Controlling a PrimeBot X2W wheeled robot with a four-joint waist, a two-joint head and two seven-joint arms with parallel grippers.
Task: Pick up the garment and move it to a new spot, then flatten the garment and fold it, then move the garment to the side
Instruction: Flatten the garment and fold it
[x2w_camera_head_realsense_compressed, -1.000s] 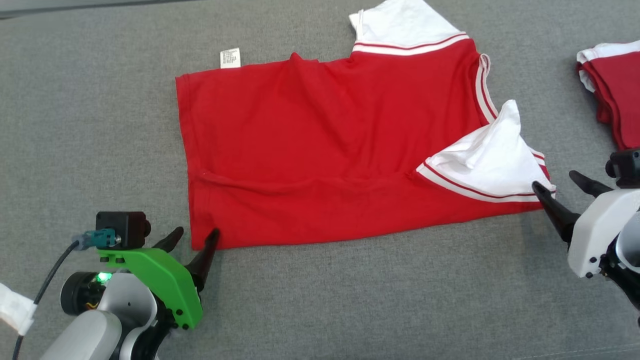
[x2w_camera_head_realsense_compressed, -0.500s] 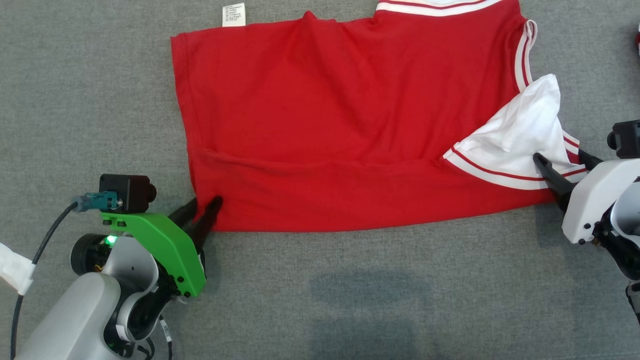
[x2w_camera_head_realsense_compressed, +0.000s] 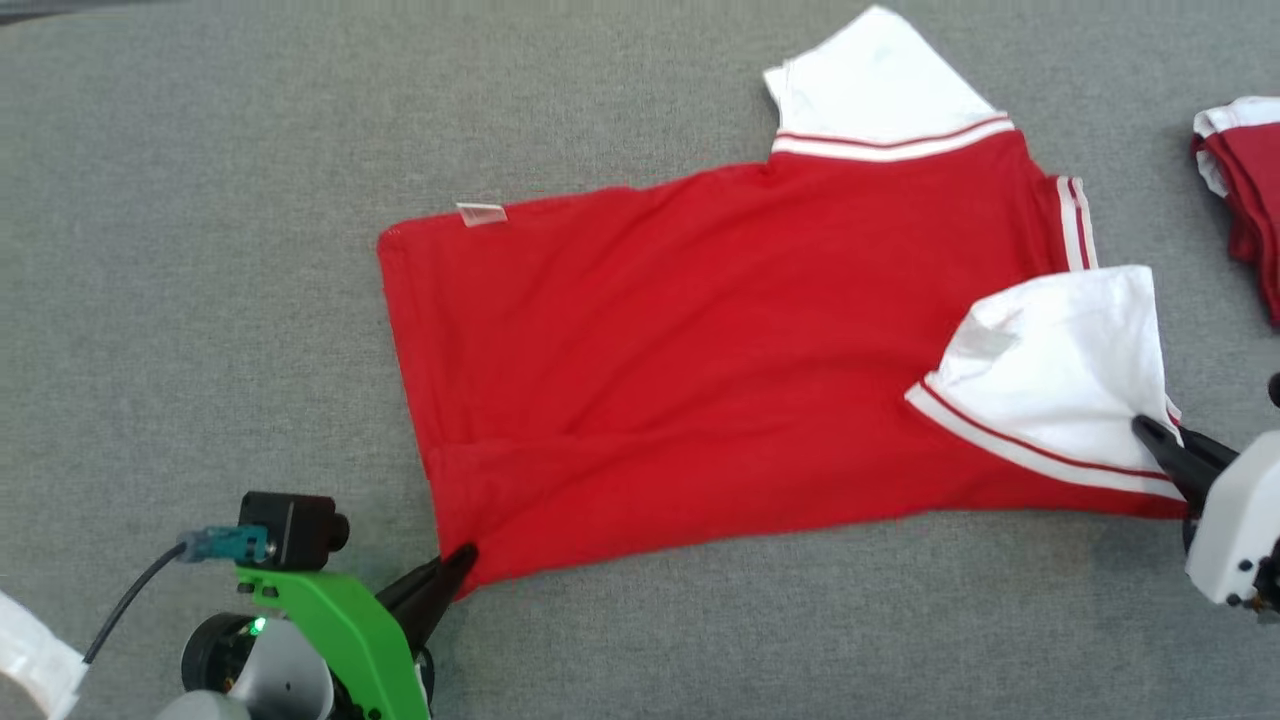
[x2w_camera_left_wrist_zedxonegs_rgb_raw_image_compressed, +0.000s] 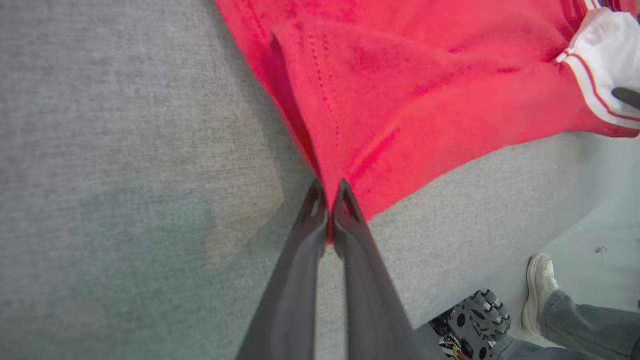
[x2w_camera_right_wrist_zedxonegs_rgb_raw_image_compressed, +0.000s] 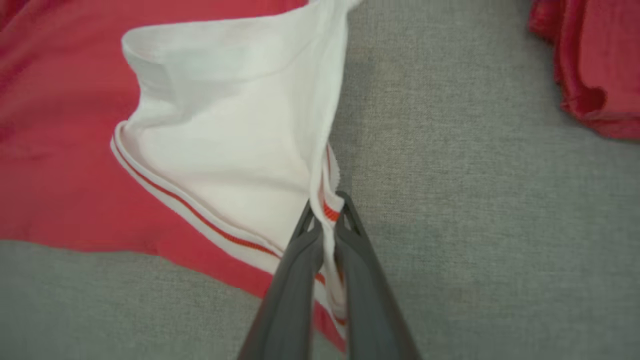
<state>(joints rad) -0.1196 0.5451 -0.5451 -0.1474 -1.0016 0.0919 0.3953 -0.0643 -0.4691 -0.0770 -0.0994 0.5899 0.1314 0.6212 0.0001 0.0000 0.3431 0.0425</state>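
The garment (x2w_camera_head_realsense_compressed: 720, 340), a bright red shirt with white sleeves and striped trim, lies spread on the grey cloth-covered table (x2w_camera_head_realsense_compressed: 200, 200). My left gripper (x2w_camera_head_realsense_compressed: 462, 560) is shut on its near-left hem corner; in the left wrist view the red cloth (x2w_camera_left_wrist_zedxonegs_rgb_raw_image_compressed: 380, 100) is pinched between the dark fingers (x2w_camera_left_wrist_zedxonegs_rgb_raw_image_compressed: 330, 200) and pulled into a ridge. My right gripper (x2w_camera_head_realsense_compressed: 1150, 435) is shut on the near white sleeve (x2w_camera_head_realsense_compressed: 1070, 380) at its striped edge. In the right wrist view the sleeve (x2w_camera_right_wrist_zedxonegs_rgb_raw_image_compressed: 225, 140) is bunched at the fingertips (x2w_camera_right_wrist_zedxonegs_rgb_raw_image_compressed: 327, 210).
Another folded red-and-white garment (x2w_camera_head_realsense_compressed: 1245, 190) lies at the table's far right edge, also seen in the right wrist view as a red pile (x2w_camera_right_wrist_zedxonegs_rgb_raw_image_compressed: 590, 65). A person's shoe (x2w_camera_left_wrist_zedxonegs_rgb_raw_image_compressed: 540, 290) and trouser leg stand on the floor beside a wheeled base (x2w_camera_left_wrist_zedxonegs_rgb_raw_image_compressed: 475, 320) past the table's edge.
Both grippers closed on the garment, left on the hem corner, right on the near sleeve. The corner and sleeve are now held. The head view has shifted.
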